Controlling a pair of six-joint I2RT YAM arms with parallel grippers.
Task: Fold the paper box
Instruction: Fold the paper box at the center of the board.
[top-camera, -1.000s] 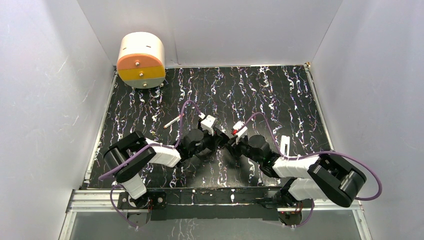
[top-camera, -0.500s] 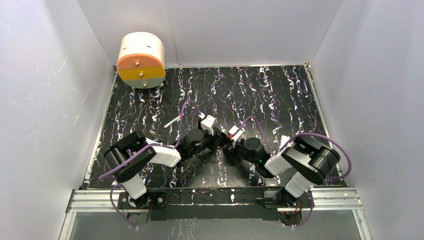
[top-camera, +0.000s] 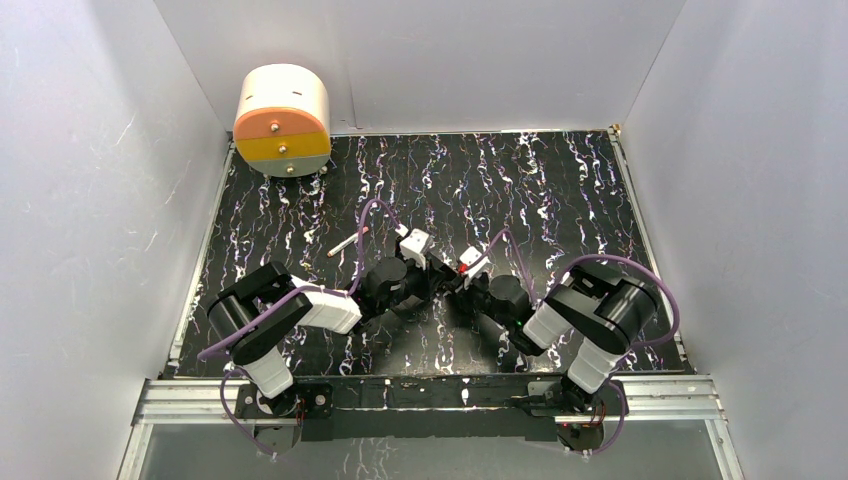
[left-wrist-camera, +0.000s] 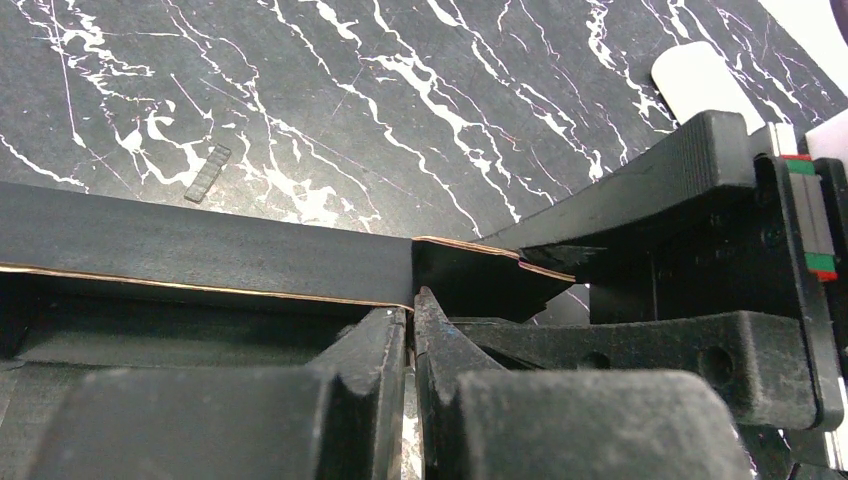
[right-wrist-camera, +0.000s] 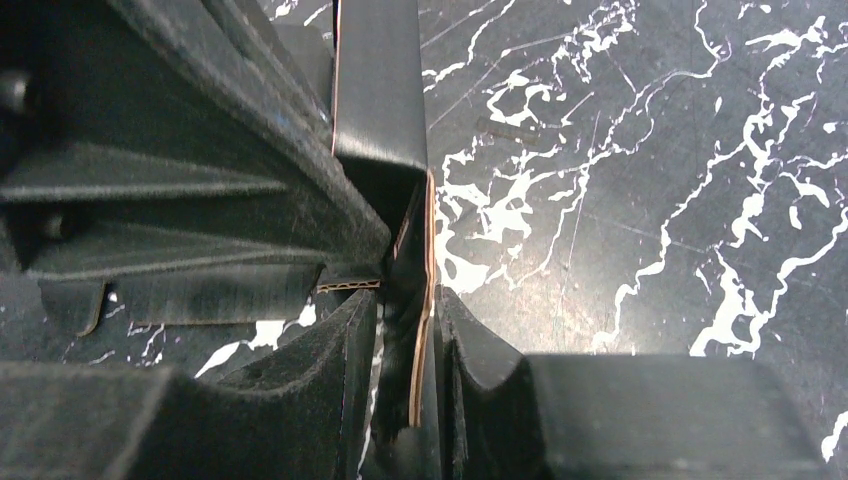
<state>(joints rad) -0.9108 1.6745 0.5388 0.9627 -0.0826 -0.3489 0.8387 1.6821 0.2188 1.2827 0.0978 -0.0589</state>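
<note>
A black table (top-camera: 560, 190) veined with white marbling fills the floor of a booth closed in by plain pale grey walls (top-camera: 90, 200), with a silver aluminium rail (top-camera: 440, 392) running along its near edge. A cream drum (top-camera: 283, 120) with an orange and yellow face stands at the far left corner against the back wall, while a thin pale stick (top-camera: 344, 246) lies at an angle on the marbling left of centre. Seen close from the left wrist, a small grey ridged strip (left-wrist-camera: 208, 173) lies flat on the surface and a rounded white piece (left-wrist-camera: 700, 78) shows at the upper right
</note>
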